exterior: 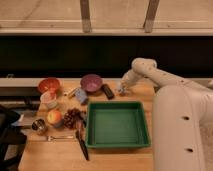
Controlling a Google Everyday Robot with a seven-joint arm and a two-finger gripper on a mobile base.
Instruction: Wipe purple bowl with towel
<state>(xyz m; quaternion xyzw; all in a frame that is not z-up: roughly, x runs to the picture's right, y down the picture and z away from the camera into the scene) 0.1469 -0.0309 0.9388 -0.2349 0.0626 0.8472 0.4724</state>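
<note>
Hand (121, 90) low at rear of desk (55, 156), fingers closed, just R of dark block (107, 91) & purple bowl (91, 82). Green tray (118, 145) in front. Orange bowl (49, 85), apple (54, 117) on L.

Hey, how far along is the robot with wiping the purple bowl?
Early stage. Done: the gripper is down at the towel, near the back edge of the table to the right of the bowls, with its jaws shut, apparently pinching it. In hand: that grasp; the towel is just starting to lift off the tabletop. Left: carrying it left to the purple bowl and wiping; nothing touches the bowl yet.
</note>
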